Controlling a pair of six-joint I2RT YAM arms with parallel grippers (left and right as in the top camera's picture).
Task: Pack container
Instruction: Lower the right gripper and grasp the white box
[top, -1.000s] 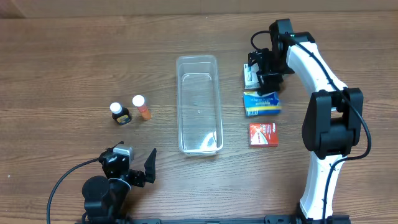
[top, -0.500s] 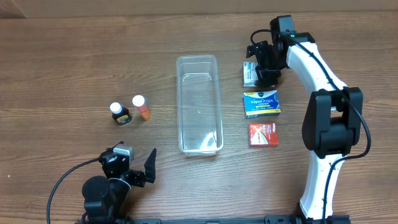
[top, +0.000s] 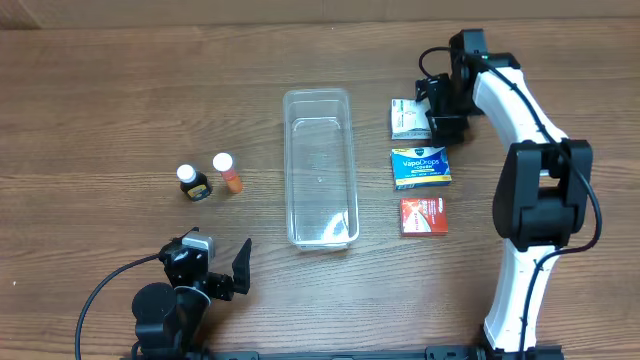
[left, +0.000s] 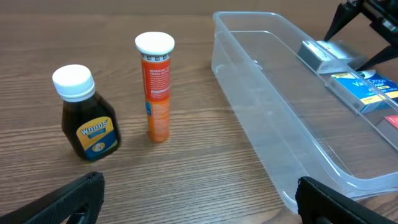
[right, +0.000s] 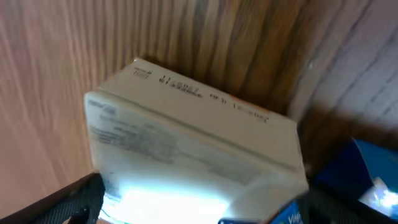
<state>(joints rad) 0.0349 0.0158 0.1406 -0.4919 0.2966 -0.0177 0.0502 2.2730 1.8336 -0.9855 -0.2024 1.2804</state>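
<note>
Our left gripper (left: 199, 200) gapes wide beside the clear, round-cornered plastic container (left: 267, 118); our right gripper (top: 440, 112) stands wide astride a matte white cardboard box (top: 408, 118).

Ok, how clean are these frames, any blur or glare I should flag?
Right wrist view: soft and smeared; the white box has unreadable print and a blown-out bright patch along its lower edge. Left wrist view: sharp; the dark bottle has a readable label, the orange tube is crisp, and there is a faint sheen on the container. Overhead view: crisp, evenly lit, with soft shadows only.
</note>
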